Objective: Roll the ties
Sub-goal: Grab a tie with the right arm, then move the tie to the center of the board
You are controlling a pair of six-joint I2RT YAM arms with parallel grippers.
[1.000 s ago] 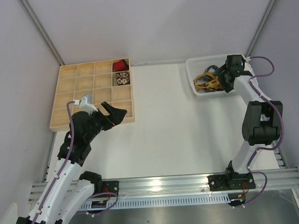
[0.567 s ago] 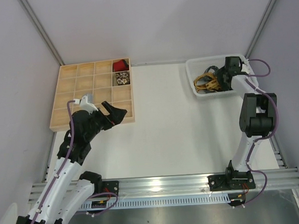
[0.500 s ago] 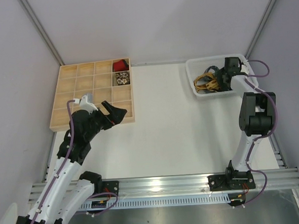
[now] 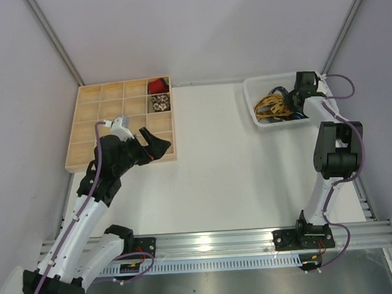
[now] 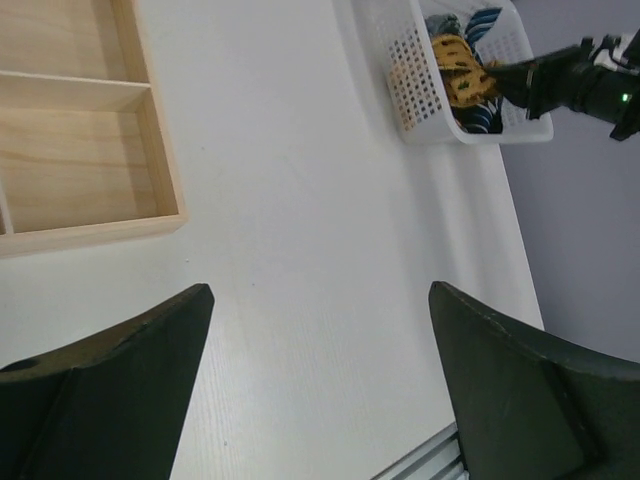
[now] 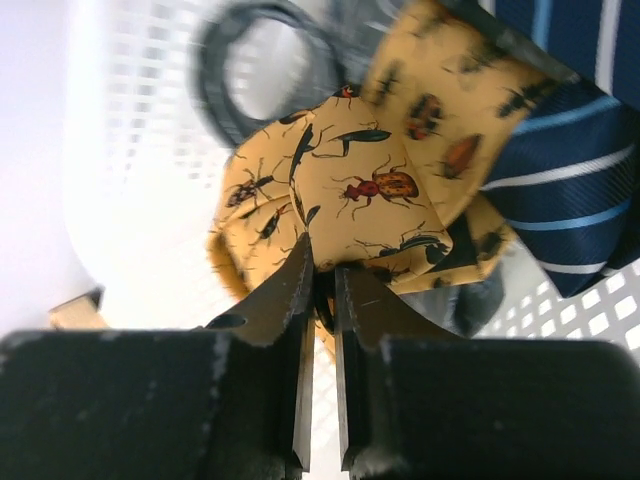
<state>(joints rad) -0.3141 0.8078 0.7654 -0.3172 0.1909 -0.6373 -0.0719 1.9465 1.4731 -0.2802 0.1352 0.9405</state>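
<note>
The right end effector (image 6: pixel 322 275) is down inside the white basket (image 6: pixel 130 130). Its two fingers (image 6: pixel 285 300) are almost together, with only a thin gap, and they seem to pinch a fold at the lower edge of the yellow tie (image 6: pixel 370 190), which has insects printed on it. In the right wrist view the rest of this tie is bunched just past the fingertips. The blue striped tie (image 6: pixel 570 150) lies beyond and to the right of them, partly under the yellow one. A dark loop, too blurred to name, is further ahead on the left.

The left end effector (image 5: pixel 320 300) hangs above the bare white surface (image 5: pixel 330 200) with its fingers wide apart and nothing between them. In the left wrist view the wooden tray (image 5: pixel 150 150) is just ahead on its left, and the basket is far ahead on its right, well apart from it.

From above, this end effector (image 4: pixel 156 146) is at the near right corner of the tray. Two compartments at the far right corner, well beyond it, hold a red tie (image 4: pixel 156 86) and, next to it on the nearer side, a pale patterned tie (image 4: pixel 159 103).
</note>
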